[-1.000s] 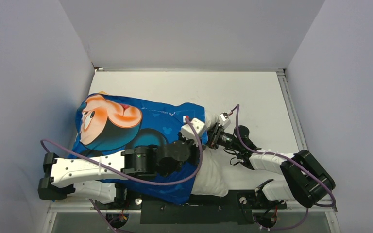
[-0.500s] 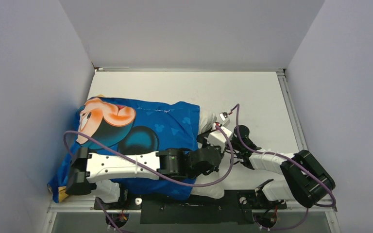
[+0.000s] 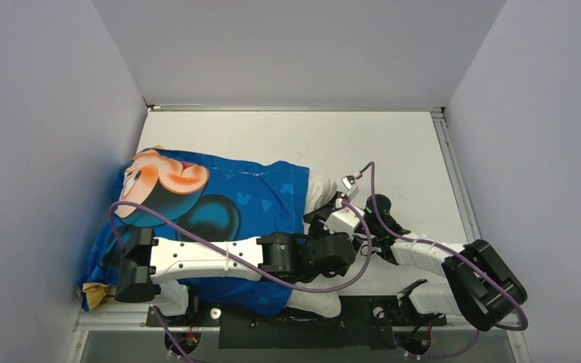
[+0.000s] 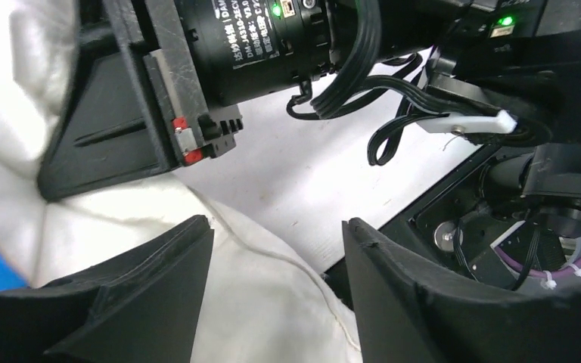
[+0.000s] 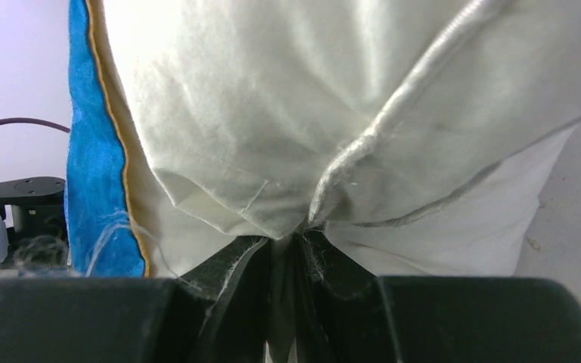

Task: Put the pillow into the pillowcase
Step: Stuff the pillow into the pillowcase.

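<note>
Here, your right gripper (image 5: 284, 243) was clenched on the pillow (image 5: 272, 113). In the right wrist view its two black fingers (image 5: 234, 265) met on a bunched fold of the off-white fabric, right where the stitched seam runs down to them. Beside that fold you could see the pillowcase (image 5: 91, 151) as a narrow blue strip with an orange-yellow edge, lying against the pillow's side. Your left gripper (image 4: 276, 234) was released. Its jaws stood well apart above the pillow's seamed edge, with nothing pinched between them. The bare table (image 4: 310, 181) and the black body of your right arm (image 4: 272, 38) lay just beyond them. From the top camera, the pillowcase (image 3: 227, 197) lay on the left half of the table (image 3: 378, 144), blue face up with the Mickey Mouse face toward the left wall (image 3: 45, 151). A bit of orange-yellow showed at its near-left corner. The pillow (image 3: 319, 189) was mostly inside the case, and only its right end stuck out of the open mouth, near the middle of the table where both wrists met. Your left arm lay across the near part of the case, with its purple cable (image 3: 197, 227) looping over the blue fabric.
</note>
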You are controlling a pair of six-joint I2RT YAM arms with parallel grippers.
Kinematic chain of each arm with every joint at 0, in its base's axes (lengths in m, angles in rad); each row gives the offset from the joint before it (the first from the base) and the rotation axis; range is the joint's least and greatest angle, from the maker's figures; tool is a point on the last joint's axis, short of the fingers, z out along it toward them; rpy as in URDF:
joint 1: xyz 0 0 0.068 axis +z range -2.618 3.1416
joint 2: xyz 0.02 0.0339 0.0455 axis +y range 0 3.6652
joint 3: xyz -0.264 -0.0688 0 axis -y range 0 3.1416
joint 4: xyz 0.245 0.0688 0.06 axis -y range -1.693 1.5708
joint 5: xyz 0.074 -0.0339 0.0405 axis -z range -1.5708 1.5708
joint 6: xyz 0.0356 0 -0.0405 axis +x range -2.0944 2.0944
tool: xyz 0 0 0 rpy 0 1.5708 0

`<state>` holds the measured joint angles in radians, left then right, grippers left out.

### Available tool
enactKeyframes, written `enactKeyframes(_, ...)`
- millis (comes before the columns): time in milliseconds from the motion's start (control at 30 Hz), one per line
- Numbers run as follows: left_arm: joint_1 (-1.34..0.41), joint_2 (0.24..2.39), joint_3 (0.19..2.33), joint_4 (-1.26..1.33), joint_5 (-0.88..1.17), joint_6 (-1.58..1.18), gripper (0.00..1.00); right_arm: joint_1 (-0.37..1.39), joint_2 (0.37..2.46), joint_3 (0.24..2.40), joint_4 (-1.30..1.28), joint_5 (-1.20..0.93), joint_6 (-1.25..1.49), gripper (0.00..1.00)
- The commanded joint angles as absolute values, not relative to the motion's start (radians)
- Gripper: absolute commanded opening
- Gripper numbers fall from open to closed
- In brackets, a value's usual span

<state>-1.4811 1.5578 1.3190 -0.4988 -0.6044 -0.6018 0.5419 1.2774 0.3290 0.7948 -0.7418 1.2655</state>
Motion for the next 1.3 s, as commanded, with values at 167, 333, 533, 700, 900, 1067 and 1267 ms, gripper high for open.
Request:
enactKeyframes(167, -1.555, 1.474, 1.595, -0.999, -0.853, -0.763, 0.75, 0.545, 1.189, 0.353, 0.732, -0.761, 1.224, 0.16)
enactKeyframes(333, -1.538, 1.476, 1.615, -1.195, -0.934, -0.902, 0.78, 0.545, 1.189, 0.349, 0.727, -0.762, 1.216, 0.16)
enactKeyframes(533, -1.453, 1.533, 1.584, -1.353, -0.881, -1.021, 0.75, 0.545, 1.191, 0.358, 0.711, -0.762, 1.204, 0.16)
enactKeyframes(700, -1.461, 1.546, 1.593, -1.288, -0.861, -0.965, 0.35, 0.545, 1.189, 0.369, 0.698, -0.760, 1.197, 0.16)
enactKeyframes(900, -1.543, 1.480, 1.598, -0.980, -0.839, -0.766, 0.11, 0.545, 1.193, 0.366, 0.703, -0.759, 1.196, 0.16)
enactKeyframes(1067, -1.562, 1.352, 1.465, -0.540, -0.674, -0.582, 0.00, 0.545, 1.190, 0.359, 0.708, -0.761, 1.201, 0.16)
enactKeyframes(1267, -1.562, 1.324, 1.328, -0.292, -0.528, -0.528, 0.00, 0.543, 1.188, 0.364, 0.730, -0.765, 1.222, 0.16)
